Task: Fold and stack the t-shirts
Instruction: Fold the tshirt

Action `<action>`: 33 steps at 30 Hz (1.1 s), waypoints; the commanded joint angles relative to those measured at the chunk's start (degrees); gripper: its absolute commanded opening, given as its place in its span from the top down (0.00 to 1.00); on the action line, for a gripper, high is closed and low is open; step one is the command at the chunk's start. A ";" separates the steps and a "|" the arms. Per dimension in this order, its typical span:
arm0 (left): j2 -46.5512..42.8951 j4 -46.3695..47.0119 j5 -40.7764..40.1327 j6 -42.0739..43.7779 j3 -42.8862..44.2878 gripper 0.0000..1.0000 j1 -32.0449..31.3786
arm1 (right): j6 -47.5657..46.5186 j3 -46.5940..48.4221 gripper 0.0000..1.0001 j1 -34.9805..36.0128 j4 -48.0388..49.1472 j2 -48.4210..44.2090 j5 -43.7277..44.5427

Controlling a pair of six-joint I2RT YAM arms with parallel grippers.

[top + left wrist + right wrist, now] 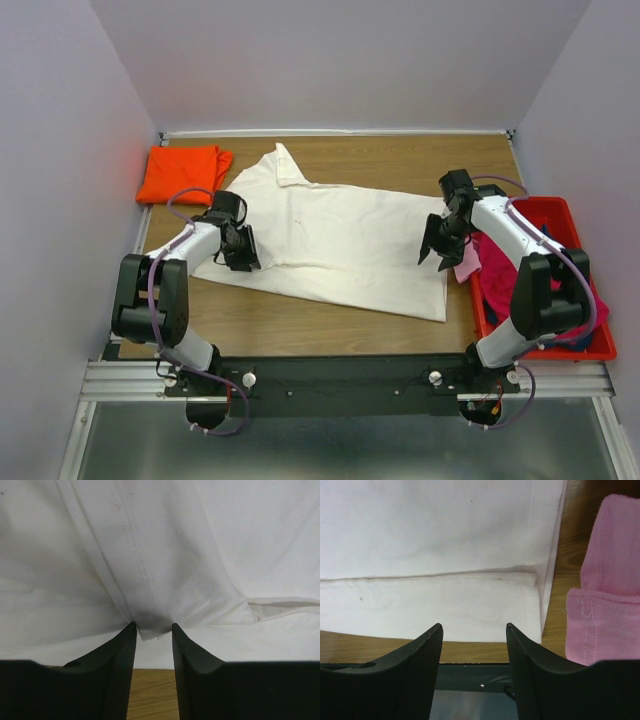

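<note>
The cream-white t-shirt [340, 240] lies spread mid-table. At its nine o'clock edge the left gripper [153, 630] pinches a cloth fold between narrowed jaws; at three o'clock the right gripper [474, 630] hovers, jaws apart, empty.

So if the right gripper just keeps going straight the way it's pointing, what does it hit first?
Most likely the hem edge of the cream-white shirt, straight ahead of the open right gripper; the pale pink shirt lies off to the side.

No readable text, labels or numbers anywhere.
</note>
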 commanded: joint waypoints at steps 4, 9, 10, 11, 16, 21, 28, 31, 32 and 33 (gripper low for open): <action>0.92 -1.01 -0.68 -0.25 2.62 0.88 -1.06 | -0.79 0.01 0.39 0.08 0.85 0.87 -0.46; 1.27 -2.24 -0.68 -0.26 7.10 0.97 -1.59 | -0.79 0.10 0.39 -0.01 0.85 0.87 -0.20; 1.54 -2.41 -0.59 -0.17 7.81 1.00 -1.68 | -0.79 0.10 0.39 0.08 0.85 0.87 -0.11; 1.80 -2.50 -0.42 -0.08 8.60 1.00 -1.85 | -0.79 0.10 0.39 0.00 0.85 0.96 -0.20; 5.13 -2.77 0.46 0.88 13.25 1.00 -2.82 | -0.53 0.10 0.39 0.00 0.85 1.22 0.06; 9.87 -3.56 0.46 2.12 17.39 1.00 -4.58 | -0.35 0.19 0.39 -0.01 0.76 1.39 0.33; 15.07 -5.49 -0.15 3.70 24.59 1.00 -7.04 | -0.44 0.45 0.39 -0.01 0.67 2.45 0.59; 16.91 -6.63 -0.41 4.22 26.62 1.00 -7.74 | -0.44 0.54 0.39 0.08 0.67 2.80 0.42; 17.44 -6.98 -0.50 4.31 27.93 1.00 -8.18 | -0.35 0.63 0.39 0.00 0.67 2.98 0.42; 18.40 -7.42 -0.59 4.58 29.16 1.00 -8.27 | -0.53 0.63 0.39 -0.01 0.58 3.15 0.42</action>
